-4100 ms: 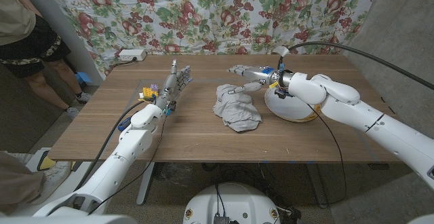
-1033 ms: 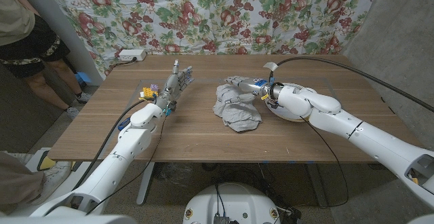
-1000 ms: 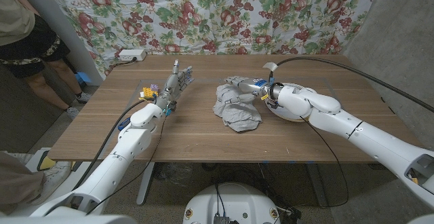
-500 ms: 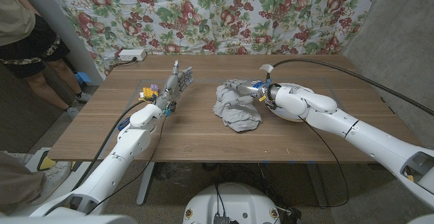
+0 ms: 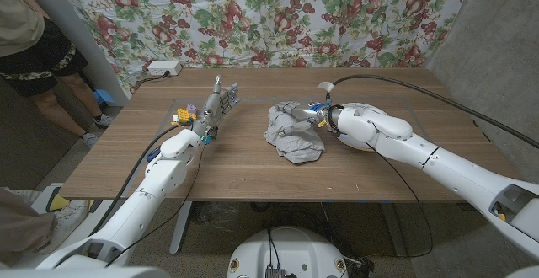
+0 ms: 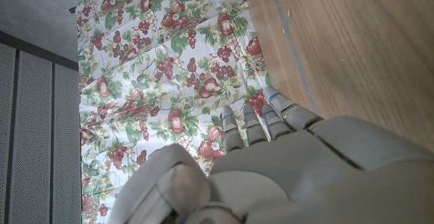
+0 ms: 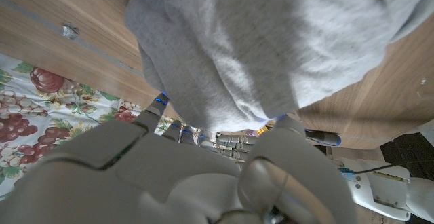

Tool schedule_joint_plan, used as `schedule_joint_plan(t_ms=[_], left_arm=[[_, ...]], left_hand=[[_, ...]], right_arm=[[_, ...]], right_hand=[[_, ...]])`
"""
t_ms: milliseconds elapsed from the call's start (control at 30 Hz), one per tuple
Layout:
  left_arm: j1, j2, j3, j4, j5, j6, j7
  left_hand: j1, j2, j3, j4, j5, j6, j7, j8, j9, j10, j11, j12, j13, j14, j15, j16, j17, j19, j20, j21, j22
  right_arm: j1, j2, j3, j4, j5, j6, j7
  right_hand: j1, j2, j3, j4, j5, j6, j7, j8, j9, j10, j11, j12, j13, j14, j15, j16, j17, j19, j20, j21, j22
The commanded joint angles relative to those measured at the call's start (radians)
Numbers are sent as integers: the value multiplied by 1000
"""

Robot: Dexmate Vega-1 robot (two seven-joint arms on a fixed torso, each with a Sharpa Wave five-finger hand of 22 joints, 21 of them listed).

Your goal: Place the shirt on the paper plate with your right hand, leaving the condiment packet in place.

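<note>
On the wooden counter (image 5: 253, 173), the robot's left hand (image 5: 217, 107) waits with fingers apart, holding nothing, beside a small cluster of yellow and purple items (image 5: 184, 112) (too small to identify). At centre lies the crumpled grey fabric shirt (image 5: 292, 135). The right hand (image 5: 295, 112) reaches onto its top edge, fingers resting open on the cloth. The white paper plate (image 5: 335, 135) sits mostly hidden behind that arm.

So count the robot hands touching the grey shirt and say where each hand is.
1. The right hand reaches onto the grey shirt at mid-table; it does not grip yet. The left hand stands apart at the table's left.
</note>
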Motion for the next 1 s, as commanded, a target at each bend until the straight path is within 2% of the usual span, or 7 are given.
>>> schedule_joint_plan(t_ms=[33,267,367,467,900,1000], left_arm=[[-2,-3,-3,7,1,-4,-6],[7,-2,-5,-4,0,-1,-2],[10,-2,-6,-8,1,-2,1],[13,-1,-5,-14,1,-2,3],[28,4,-6,-35,0,2,14],[28,4,-6,-35,-1,2,15]], left_hand=[[13,-1,-4,0,-2,3,2,0,2,-1,1,4,5,-5,-76,2,3,-3,-58,8,2],[13,-1,-4,0,-2,4,3,1,2,0,5,4,5,-6,-74,2,3,-4,-57,8,2],[13,-1,-4,0,-2,4,4,0,2,-1,5,4,5,-6,-75,2,3,-4,-57,8,2],[13,-1,-4,0,-2,4,3,1,2,0,4,4,5,-6,-74,2,3,-4,-57,8,2],[13,-1,-4,0,-2,4,3,0,3,-1,4,4,5,-6,-74,2,3,-4,-58,8,2],[13,-1,-4,0,-2,5,3,0,3,-1,4,4,5,-6,-74,3,3,-4,-58,8,2]], right_arm=[[15,14,-21,16,-5,11,15],[12,13,-25,12,-8,5,19],[10,12,-27,9,-12,2,21],[8,12,-28,7,-16,-2,21],[8,17,-37,14,-26,-5,24],[8,21,-40,15,-28,-9,26]], right_hand=[[20,3,2,-7,6,-13,-1,3,2,-28,5,1,4,-5,7,4,1,1,4,1,2],[28,5,5,-10,7,-15,-2,4,3,-32,9,1,4,-6,6,4,1,0,2,-1,2],[36,8,8,-13,8,-14,-2,6,3,-35,20,2,4,-6,5,4,1,-20,-3,-11,3],[39,9,9,-14,9,-14,-2,7,3,-35,21,3,4,-3,5,6,1,-25,-8,-12,3],[62,17,17,-18,12,1,1,16,3,-34,25,8,4,48,-16,22,3,-22,-23,-11,5],[71,21,21,-20,13,24,-8,25,3,-25,22,13,5,57,-18,24,4,-19,-25,-9,5]])
